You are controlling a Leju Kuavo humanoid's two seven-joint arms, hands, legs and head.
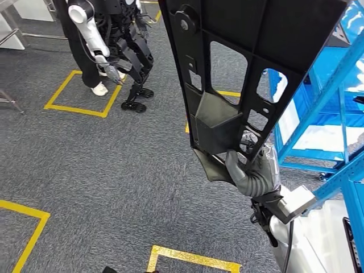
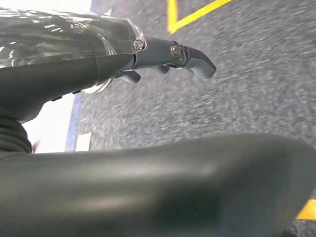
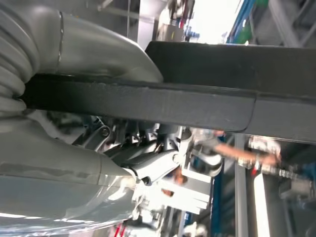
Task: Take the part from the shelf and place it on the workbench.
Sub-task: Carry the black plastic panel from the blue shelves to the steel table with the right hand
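Right now your right hand [image 1: 252,173] grips the black part [image 1: 240,62] by its near edge, long axis rising far-right beside the blue shelf [image 1: 339,114]; left hand [image 2: 164,54] hangs spread, holding nothing.

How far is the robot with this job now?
Done: the black part is off the blue shelf. In hand: the right hand grips its lower edge, above grey carpet. Left: setting it on a workbench.
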